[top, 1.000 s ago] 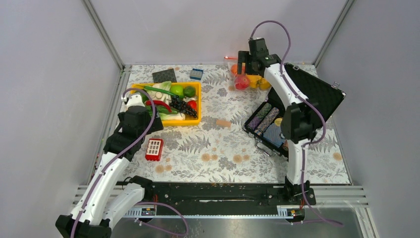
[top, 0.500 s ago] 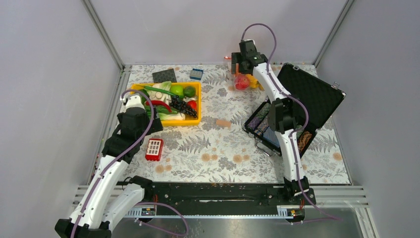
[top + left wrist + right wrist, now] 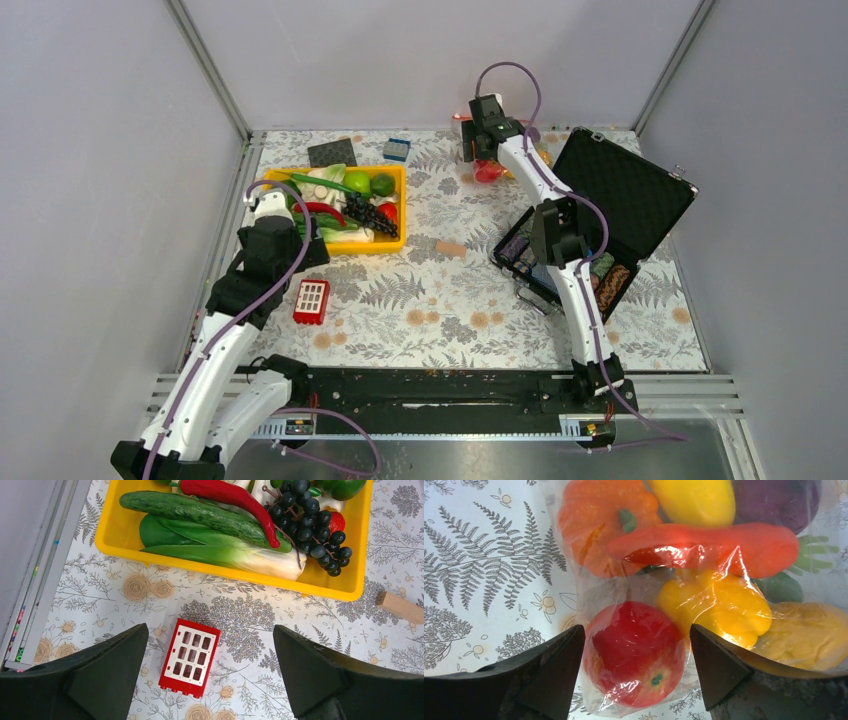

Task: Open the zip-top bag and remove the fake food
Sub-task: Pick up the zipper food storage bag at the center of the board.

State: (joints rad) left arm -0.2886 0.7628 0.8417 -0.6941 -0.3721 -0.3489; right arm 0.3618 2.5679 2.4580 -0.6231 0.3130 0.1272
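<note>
The zip-top bag (image 3: pixel 574 587) lies at the back of the table (image 3: pixel 487 168), clear and crinkly, with the fake food inside. Through the plastic I see a red apple (image 3: pixel 636 652), an orange pumpkin (image 3: pixel 596 527), a carrot (image 3: pixel 724 547), a yellow bell pepper (image 3: pixel 711 605), a purple onion (image 3: pixel 776 500) and a yellow-orange fruit (image 3: pixel 809 635). My right gripper (image 3: pixel 637 630) hangs over the bag, open, one jaw on each side of the apple and close to the plastic. The zip strip is not in the wrist view. My left gripper (image 3: pixel 210 626) is open above a red window brick (image 3: pixel 190 657), holding nothing.
A yellow tray (image 3: pixel 397 243) at the left holds cucumber, grapes, limes and greens. An open black case (image 3: pixel 625 190) with chip rolls stands right of the bag. A wooden block (image 3: pixel 452 248), a blue brick (image 3: pixel 397 150) and a dark square plate (image 3: pixel 332 152) lie on the cloth.
The right arm has come down closer to the bag, and its jaws have narrowed a little around the apple. The left arm has not moved.
</note>
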